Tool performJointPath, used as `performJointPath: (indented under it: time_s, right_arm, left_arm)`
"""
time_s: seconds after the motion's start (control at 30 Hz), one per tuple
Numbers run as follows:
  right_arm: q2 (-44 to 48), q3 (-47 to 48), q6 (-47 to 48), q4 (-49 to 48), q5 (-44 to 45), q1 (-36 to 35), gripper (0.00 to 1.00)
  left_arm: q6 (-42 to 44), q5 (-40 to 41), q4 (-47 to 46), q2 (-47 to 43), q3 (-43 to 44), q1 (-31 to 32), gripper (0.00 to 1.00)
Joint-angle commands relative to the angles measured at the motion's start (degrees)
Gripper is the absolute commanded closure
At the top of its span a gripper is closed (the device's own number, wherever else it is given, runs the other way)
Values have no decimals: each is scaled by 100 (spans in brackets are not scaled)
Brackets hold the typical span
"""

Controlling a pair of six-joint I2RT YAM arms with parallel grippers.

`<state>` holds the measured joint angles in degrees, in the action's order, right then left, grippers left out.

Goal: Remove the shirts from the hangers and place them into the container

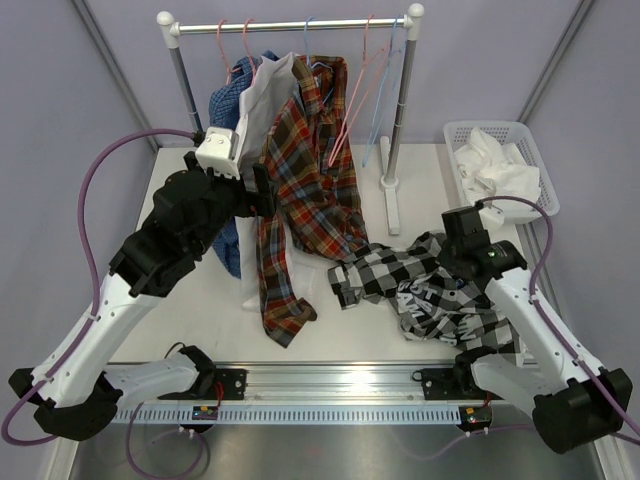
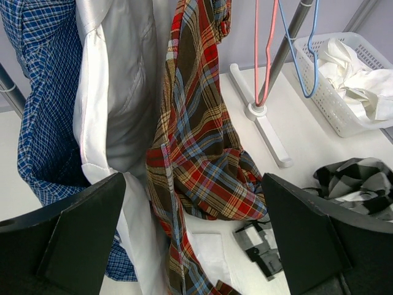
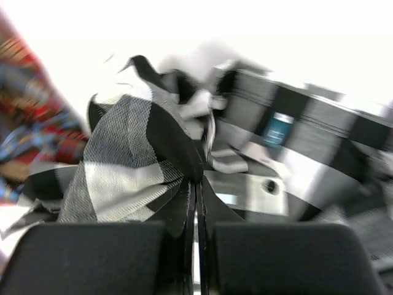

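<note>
Top external shows one white shirt point(image 1: 495, 165) lying in the container point(image 1: 485, 125) at the far right, so one of five looks done. The black-and-white checked shirt point(image 1: 395, 280) is off its hanger, crumpled on the table point(image 1: 220, 320) at near right, and the right gripper point(image 3: 195, 184) is pressed together on a fold of it. The red-orange plaid shirt point(image 1: 305, 180), the other white shirt point(image 1: 262, 100) and the blue checked shirt point(image 1: 230, 95) hang at the rail point(image 1: 290, 25), far left. The left gripper point(image 2: 193, 203) is spread wide before them, holding nothing.
</note>
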<state>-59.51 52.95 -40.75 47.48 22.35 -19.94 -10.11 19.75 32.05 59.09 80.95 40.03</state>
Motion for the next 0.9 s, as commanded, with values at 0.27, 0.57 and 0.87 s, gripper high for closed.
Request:
performJointPath:
  time_s: [0.27,0.57,0.87]
  right_arm:
    - [440,-734,-521,648,-731,1282,68]
    - [-96,-952,-1109,762,-645,1405,1]
    - [-877,-1129,-1331,150,-1195,1476,1]
  left_arm:
    - [-114,-94,-190,-275,-61,-30,1]
    - [-290,-270,-191,-565,-281,-30,1]
    - [-264,-235,-340,-855,-474,-30,1]
